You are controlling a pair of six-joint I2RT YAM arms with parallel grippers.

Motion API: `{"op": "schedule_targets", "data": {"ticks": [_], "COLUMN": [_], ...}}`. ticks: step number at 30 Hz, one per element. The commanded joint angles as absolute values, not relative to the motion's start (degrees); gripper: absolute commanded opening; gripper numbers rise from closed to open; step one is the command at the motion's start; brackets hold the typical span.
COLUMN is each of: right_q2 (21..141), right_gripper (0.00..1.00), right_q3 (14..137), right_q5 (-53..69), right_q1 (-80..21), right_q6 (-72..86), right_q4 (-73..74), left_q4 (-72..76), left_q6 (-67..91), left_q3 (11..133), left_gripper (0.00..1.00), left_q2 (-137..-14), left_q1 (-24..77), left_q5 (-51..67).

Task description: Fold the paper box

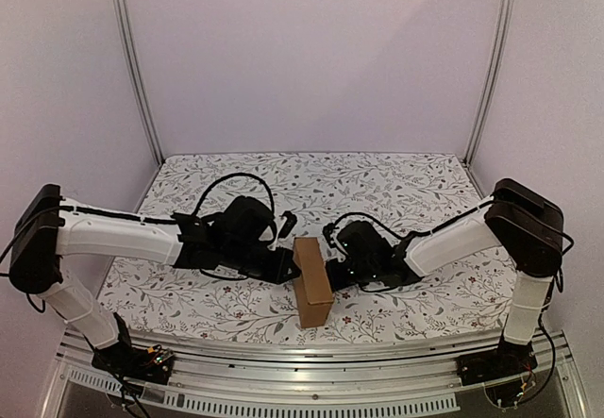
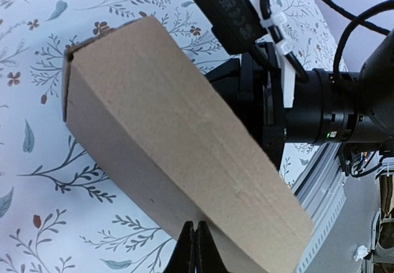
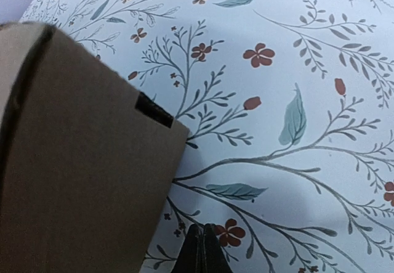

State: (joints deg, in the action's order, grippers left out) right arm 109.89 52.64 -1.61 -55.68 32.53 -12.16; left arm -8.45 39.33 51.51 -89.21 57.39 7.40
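Note:
The paper box [image 1: 312, 281] is a narrow brown cardboard box lying closed on the floral tablecloth, near the front edge between both arms. My left gripper [image 1: 289, 265] is shut and empty. In the left wrist view the left gripper [image 2: 196, 226] has its tips right at the long side of the box [image 2: 172, 143]; contact cannot be told. My right gripper [image 1: 333, 272] is shut and empty on the box's other side. In the right wrist view the right gripper [image 3: 202, 228] hangs over the cloth, with the box [image 3: 74, 162] a little to its left, apart from it.
A slotted metal rail [image 1: 311, 350] runs along the table's front edge just below the box. Upright frame posts [image 1: 132, 69] stand at the back corners. The right arm's wrist and cables [image 2: 320, 110] sit close beside the box. Open cloth [image 1: 311, 182] lies behind.

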Motion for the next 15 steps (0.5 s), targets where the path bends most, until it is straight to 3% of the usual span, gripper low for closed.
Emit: {"op": "schedule_targets", "data": {"ticks": [1,15], "right_q2": [108.16,100.36], "right_gripper": [0.0,0.0], "right_q3": [50.21,46.76], "right_q5": [-8.8,-16.26], "right_q1": [-54.49,-53.57], "right_q6": [27.93,23.99], "right_q4": [-0.4,5.61], "left_q4": [-7.27,-6.77], "left_q6": [38.08,38.41], "left_q3": [54.19,56.85], "left_gripper": [0.0,0.0], "left_q2": [-91.36,-94.81], "left_q1": [58.11,58.37], "left_q5": [9.41,11.32]}}
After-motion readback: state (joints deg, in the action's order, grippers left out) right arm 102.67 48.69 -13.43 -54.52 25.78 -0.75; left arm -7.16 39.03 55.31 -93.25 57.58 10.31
